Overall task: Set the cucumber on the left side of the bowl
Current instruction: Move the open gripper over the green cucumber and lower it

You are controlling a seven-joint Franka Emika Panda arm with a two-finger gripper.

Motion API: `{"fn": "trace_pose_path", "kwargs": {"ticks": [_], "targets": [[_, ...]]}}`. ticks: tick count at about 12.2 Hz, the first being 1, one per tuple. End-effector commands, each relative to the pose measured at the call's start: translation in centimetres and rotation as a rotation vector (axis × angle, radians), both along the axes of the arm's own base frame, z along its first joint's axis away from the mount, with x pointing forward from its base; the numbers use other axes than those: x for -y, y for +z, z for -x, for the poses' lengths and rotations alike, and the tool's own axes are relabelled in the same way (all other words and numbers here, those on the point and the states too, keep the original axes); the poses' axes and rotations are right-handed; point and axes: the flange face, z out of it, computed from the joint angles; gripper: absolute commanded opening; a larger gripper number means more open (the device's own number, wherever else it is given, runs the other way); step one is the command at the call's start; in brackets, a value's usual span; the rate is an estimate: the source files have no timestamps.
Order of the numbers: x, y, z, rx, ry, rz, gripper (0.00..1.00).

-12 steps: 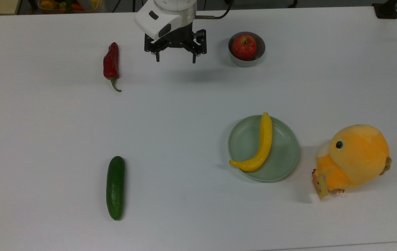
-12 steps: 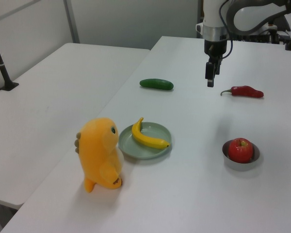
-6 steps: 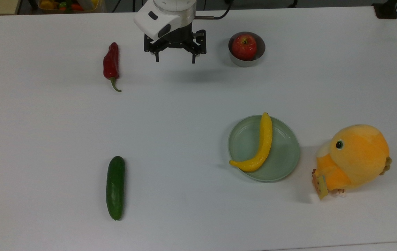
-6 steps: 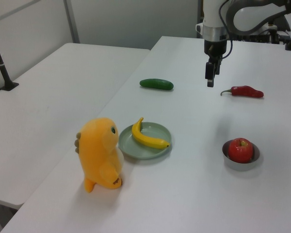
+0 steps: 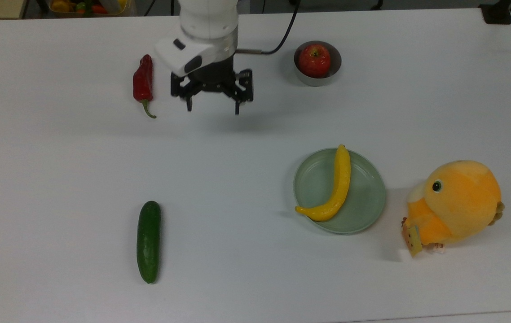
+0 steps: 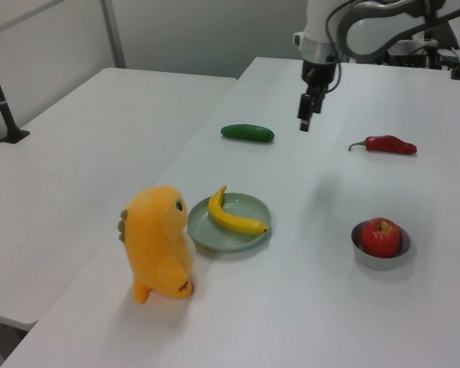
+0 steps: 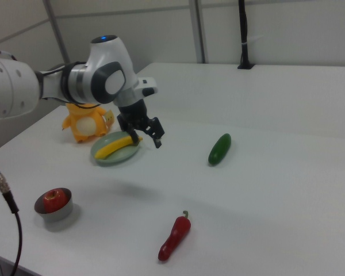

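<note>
Cucumber (image 5: 148,242) flat, far from bowl (image 5: 318,78)

A white table (image 5: 255,134) carries everything. In the top view, the cucumber (image 5: 148,241) lies flat near the front left, well apart from the rest. A red chili pepper (image 5: 143,83) lies at the back left. The bowl (image 5: 318,79) stands at the back with an apple (image 5: 314,60) inside. A pale green plate (image 5: 363,202) holds a banana (image 5: 334,188). Just beside the plate stands an orange plush toy (image 5: 455,206), perhaps a bird.
</note>
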Motion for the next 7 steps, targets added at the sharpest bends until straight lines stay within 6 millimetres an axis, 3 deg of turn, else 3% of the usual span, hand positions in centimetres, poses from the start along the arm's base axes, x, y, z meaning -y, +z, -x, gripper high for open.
{"fn": "trace_pose_path", "kwargs": {"ticks": [1, 3, 7], "targets": [[2.1, -0.7, -5.7, 0.093, -0.080, 0.011, 1.00], [3.1, -2.1, -8.3, 0.186, -0.145, 0.027, 1.00], [5.6, -5.3, -11.7, 0.284, -0.154, 0.087, 1.00]]}}
